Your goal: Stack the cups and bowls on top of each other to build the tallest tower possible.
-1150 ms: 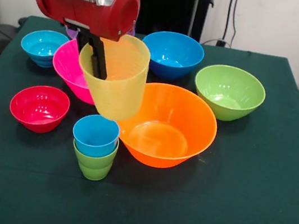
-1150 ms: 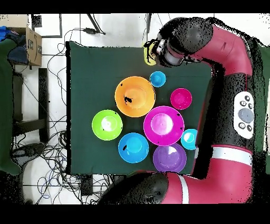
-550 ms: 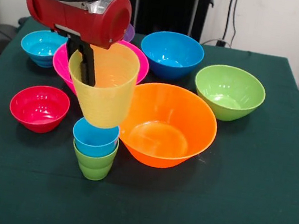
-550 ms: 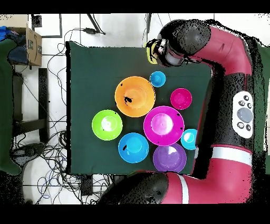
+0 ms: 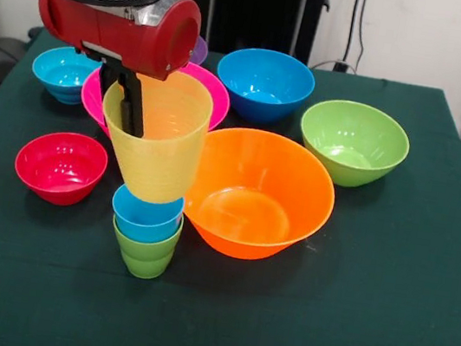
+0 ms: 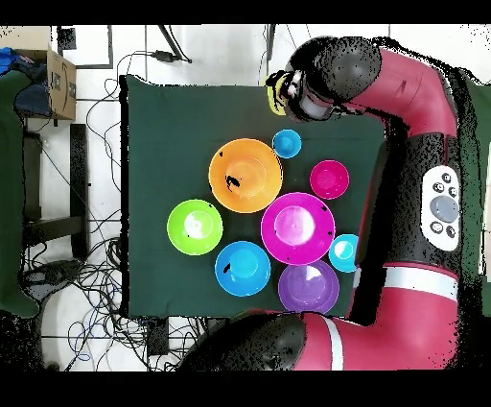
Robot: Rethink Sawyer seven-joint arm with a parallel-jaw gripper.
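Behind the arm [image 5: 119, 19], purple bowl [image 5: 199, 50] mostly hidden, jaws gripping yellow cup [image 5: 158, 140].

The arm [image 6: 422, 144] is glossy red with black joints and a silver ring behind its round red wrist housing [image 5: 119, 19]. One link carries a grey oval button panel [image 6: 446, 197]. The hand [image 5: 128, 100] has slim black fingers.

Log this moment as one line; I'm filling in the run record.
phase: placing | gripper: shut on yellow cup | cup: above blue cup, nested in green cup | bowls: unstacked
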